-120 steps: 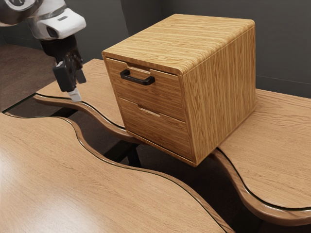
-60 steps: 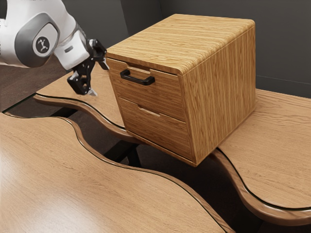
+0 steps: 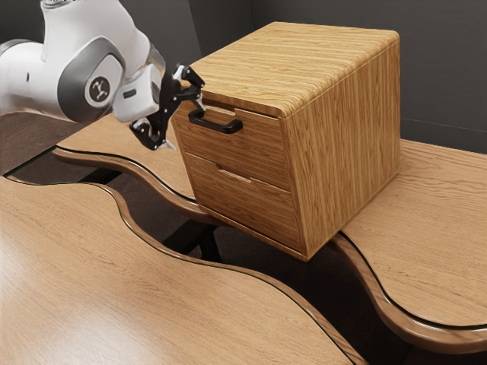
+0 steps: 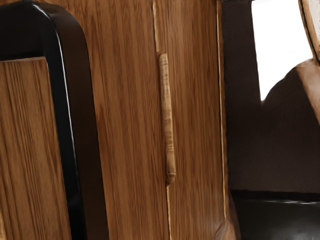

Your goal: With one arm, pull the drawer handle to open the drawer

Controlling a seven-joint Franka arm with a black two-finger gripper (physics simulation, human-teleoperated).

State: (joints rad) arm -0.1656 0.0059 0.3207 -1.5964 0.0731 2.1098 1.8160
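1. Exterior view: the gripper (image 3: 181,112) is released. Its two fingers stand apart, one higher and one lower, and they point at the front of the cabinet (image 3: 342,137).
2. The handle (image 3: 217,124) of the upper drawer (image 3: 255,148) lies just beside the gripper, toward the exterior view's right. The fingers are at its nearer end, and it cannot be told whether they touch it.
3. The long axis of the handle runs level along the drawer front, so the spread of the fingers crosses it. This seems suitable for closing on the bar.
4. In the wrist view the black handle (image 4: 82,150) is very close to the hand, and the wooden pull (image 4: 167,120) of the lower drawer is farther off.
5. The upper drawer looks shut, and the cabinet stands on the tabletop (image 3: 434,228).
6. As a judgement, the gripper probably should go a little more toward the middle of the handle before it closes and pulls away from the cabinet.
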